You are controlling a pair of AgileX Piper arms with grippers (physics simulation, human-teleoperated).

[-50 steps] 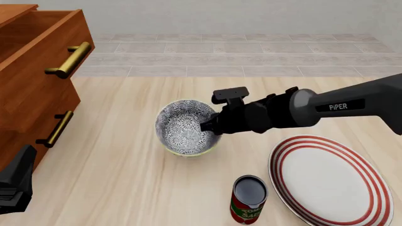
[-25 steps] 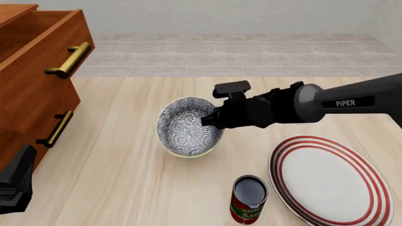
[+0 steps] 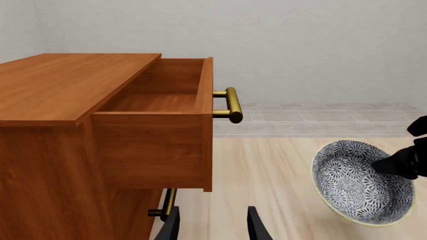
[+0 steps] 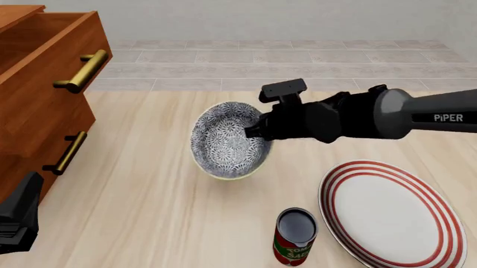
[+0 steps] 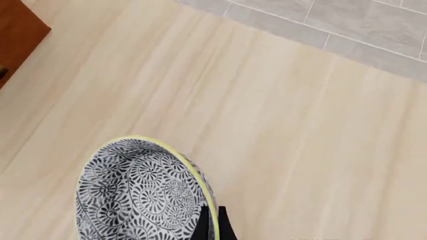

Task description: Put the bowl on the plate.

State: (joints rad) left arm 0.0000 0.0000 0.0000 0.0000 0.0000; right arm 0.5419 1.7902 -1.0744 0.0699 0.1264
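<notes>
In the left wrist view, the left gripper [image 3: 212, 227] is seen with its fingers parted and nothing between them, near a brown wooden drawer cabinet [image 3: 100, 130]; the round, deep, grey-and-white floral ceramic bowl [image 3: 362, 181] appears tilted beyond it. In the front view, the right gripper [image 4: 253, 133] is closed on the bowl's right-hand rim, and the bowl is judged lifted off the pale wooden table [image 4: 142, 212]. The large flat white plate with red rings [image 4: 392, 213] lies well apart to the right, a red-and-green can [image 4: 295, 236] just beside it. In the right wrist view, the fingers pinch the yellowish rim. The bowl is judged rigid, smooth, breakable and prone to swing from a rim hold.
</notes>
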